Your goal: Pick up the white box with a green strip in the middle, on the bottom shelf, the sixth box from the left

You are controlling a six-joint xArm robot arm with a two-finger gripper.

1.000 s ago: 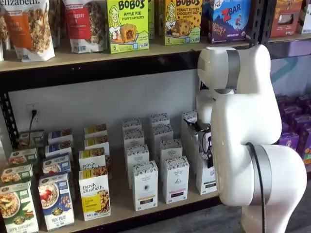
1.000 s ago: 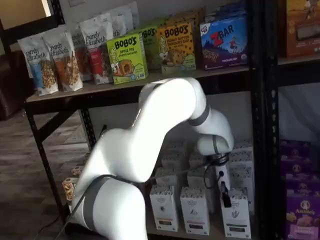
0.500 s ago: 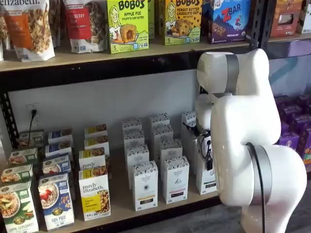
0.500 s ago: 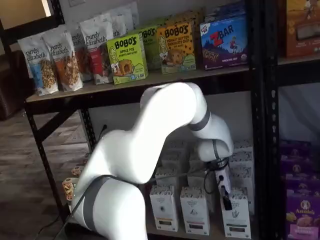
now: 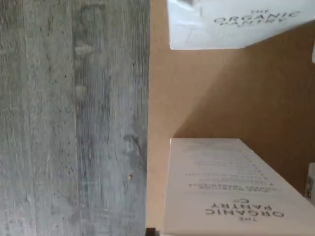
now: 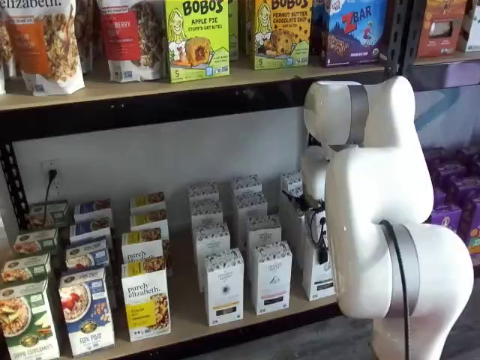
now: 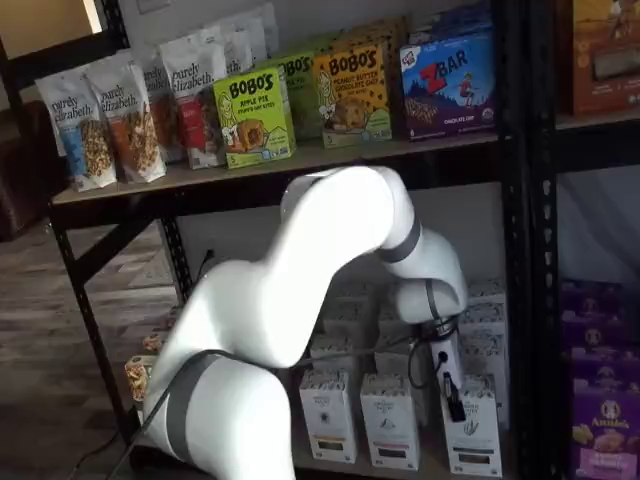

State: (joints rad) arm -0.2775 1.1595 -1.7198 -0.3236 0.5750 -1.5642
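The bottom shelf holds rows of white boxes with small coloured strips. The front box of the rightmost row stands upright; the arm half hides it in a shelf view, and its strip colour is too small to tell. My gripper hangs in front of that box's upper part, and only a black finger shows side-on, so I cannot tell whether it is open. It also shows in a shelf view. The wrist view shows two white "Organic Pantry" boxes on the tan board.
Two more white boxes stand in the front row to the left. Cereal and granola boxes fill the shelf's left part. Purple boxes stand in the neighbouring rack. The upper shelf overhangs. Grey wood floor lies below.
The arm and gripper have sunk a little towards the rightmost front box since a second ago. They have hardly moved in the last half second. No box has moved.
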